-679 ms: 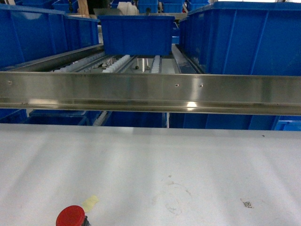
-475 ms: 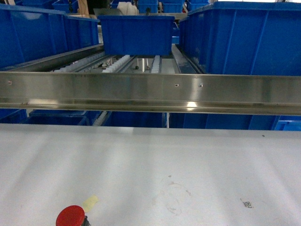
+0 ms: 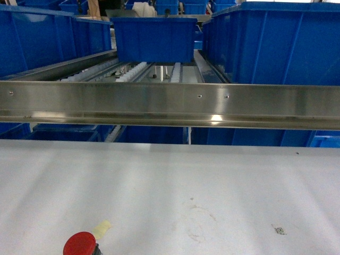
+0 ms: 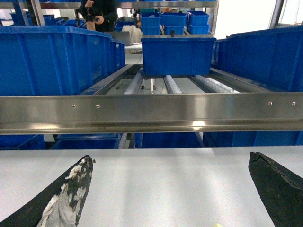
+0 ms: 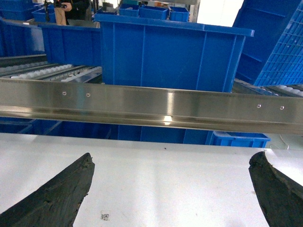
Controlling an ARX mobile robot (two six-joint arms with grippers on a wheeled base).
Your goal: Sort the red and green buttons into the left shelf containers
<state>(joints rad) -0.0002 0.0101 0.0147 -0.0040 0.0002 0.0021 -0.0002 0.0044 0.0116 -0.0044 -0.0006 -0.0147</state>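
Red mushroom-head push button with glossy round cap (image 3: 79, 244) sat on the white worktop (image 3: 212, 180) at the near left edge of the head view, partly cut off. A yellowish scrap of tape (image 3: 102, 229) lay just beside it, to its upper right. No green button visible in any view.

Left end effector (image 4: 170, 189): black fingers spread wide, nothing between them, hovering over bare worktop and facing the steel shelf rail (image 4: 151, 111). One finger (image 4: 66, 194) carried worn white patches. Right end effector (image 5: 170, 189): likewise spread and empty.

The large glossy blue plastic bins on the left shelf (image 3: 32, 40) stood beyond the rail, well apart from the button.

Judgement: task barely begun; the pick of the red button was the step in hand. The left arm should drop back toward the near edge, centre the fingers over the cap, and close on the dark body under it, keeping clear of the tape. Lift high enough to pass over the rail.
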